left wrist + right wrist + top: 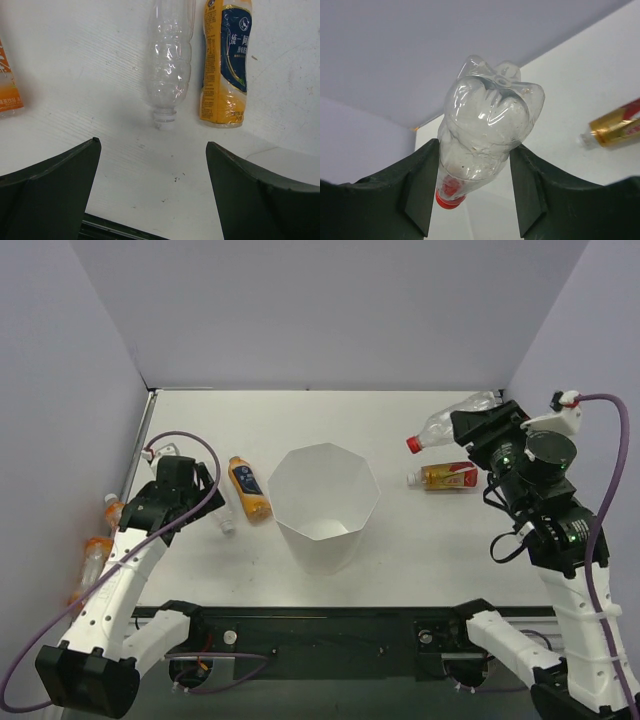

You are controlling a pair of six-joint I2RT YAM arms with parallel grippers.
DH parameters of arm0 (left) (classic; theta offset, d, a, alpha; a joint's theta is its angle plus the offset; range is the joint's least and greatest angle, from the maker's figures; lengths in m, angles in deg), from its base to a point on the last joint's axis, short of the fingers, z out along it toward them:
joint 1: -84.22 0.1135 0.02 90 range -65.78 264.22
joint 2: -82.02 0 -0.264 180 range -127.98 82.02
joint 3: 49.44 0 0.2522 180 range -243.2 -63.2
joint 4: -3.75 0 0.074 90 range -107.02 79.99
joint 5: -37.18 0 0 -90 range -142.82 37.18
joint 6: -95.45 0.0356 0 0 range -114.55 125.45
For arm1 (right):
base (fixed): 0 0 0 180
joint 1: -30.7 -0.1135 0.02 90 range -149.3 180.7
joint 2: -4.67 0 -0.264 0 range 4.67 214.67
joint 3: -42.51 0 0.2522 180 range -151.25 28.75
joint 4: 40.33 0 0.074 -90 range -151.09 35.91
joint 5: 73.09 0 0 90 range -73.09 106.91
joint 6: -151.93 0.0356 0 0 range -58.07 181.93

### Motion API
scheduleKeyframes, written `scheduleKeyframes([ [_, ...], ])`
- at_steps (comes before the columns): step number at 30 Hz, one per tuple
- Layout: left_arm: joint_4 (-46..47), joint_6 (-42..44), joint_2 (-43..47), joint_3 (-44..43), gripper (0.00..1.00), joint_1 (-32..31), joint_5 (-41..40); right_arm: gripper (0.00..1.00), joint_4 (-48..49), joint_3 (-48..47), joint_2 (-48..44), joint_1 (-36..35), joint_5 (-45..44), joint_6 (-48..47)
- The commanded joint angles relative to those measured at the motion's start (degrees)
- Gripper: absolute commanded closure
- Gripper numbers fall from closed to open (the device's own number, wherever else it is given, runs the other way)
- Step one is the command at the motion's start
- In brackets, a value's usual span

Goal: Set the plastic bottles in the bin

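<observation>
The white faceted bin (322, 548) stands mid-table. My right gripper (472, 426) is shut on a clear empty bottle with a red cap (440, 426), held in the air right of the bin; in the right wrist view the bottle (487, 120) sits between the fingers, cap pointing away. A red-and-gold labelled bottle (446, 476) lies below it, also seen in the right wrist view (614, 128). My left gripper (152, 150) is open and empty, just short of a clear white-capped bottle (170, 65) and a blue-labelled orange bottle (225, 65), which lie left of the bin (248, 488).
Two more orange bottles (95, 558) lie at the far left table edge by the wall; one label shows in the left wrist view (7, 87). Purple walls enclose the table on three sides. The arm bases and rail run along the near edge.
</observation>
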Motion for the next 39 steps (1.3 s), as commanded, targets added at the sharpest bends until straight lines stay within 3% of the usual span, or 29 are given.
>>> scheduleKeyframes([
  [1, -0.86, -1.56, 1.87, -1.07, 0.03, 0.54, -1.16, 0.61, 0.42, -6.03, 4.73, -14.02, -6.12, -6.18],
  [7, -2.0, -2.17, 2.48, -0.54, 0.03, 0.98, -1.42, 0.61, 0.24, -7.0, 10.62, -35.47, -9.9, -13.65],
  [9, -2.0, -2.09, 2.66, -0.36, 0.03, 1.16, -1.16, 0.47, -1.25, -7.44, 13.34, -39.96, -10.35, -15.85],
  [10, -2.09, -2.09, 2.66, -0.36, 0.03, 1.07, -1.07, 0.27, -2.99, -8.4, 14.92, -41.89, -10.53, -16.21],
  [12, -2.18, -2.09, 2.75, -0.45, 0.03, 1.16, -1.16, 0.09, -4.76, -9.98, 17.12, -43.83, -11.05, -17.44],
  [17, -2.62, -2.26, 3.45, -0.36, 0.03, 1.33, -1.16, 0.06, -5.12, -11.04, 14.42, -43.93, -22.2, -19.28],
  [20, -2.97, -2.35, 4.24, -0.1, 0.03, 1.25, -1.25, 0.06, -5.21, -9.64, 10.55, -36.13, -24.6, -16.93],
  [25, -2.97, -2.0, 4.5, 0.52, 0.03, 1.68, -0.81, 0.07, -5.12, -0.88, 2.03, -12.0, -20.03, -11.39],
  [29, -2.44, -2.0, 3.8, 0.6, 0.03, 1.77, -0.02, 0.06, -4.42, 8.01, 3.67, 8.22, -4.85, -4.98],
  [32, -2.62, -2.09, 3.89, 0.08, 0.03, 1.77, -0.02, 0.07, -0.83, 15.65, 8.76, 19.14, 8.14, 1.34],
  [39, -3.32, -2.0, 5.12, 0.51, 0.03, 2.04, -0.28, 0.06, 9.73, 21.74, 19.14, 23.13, 13.11, 8.22],
])
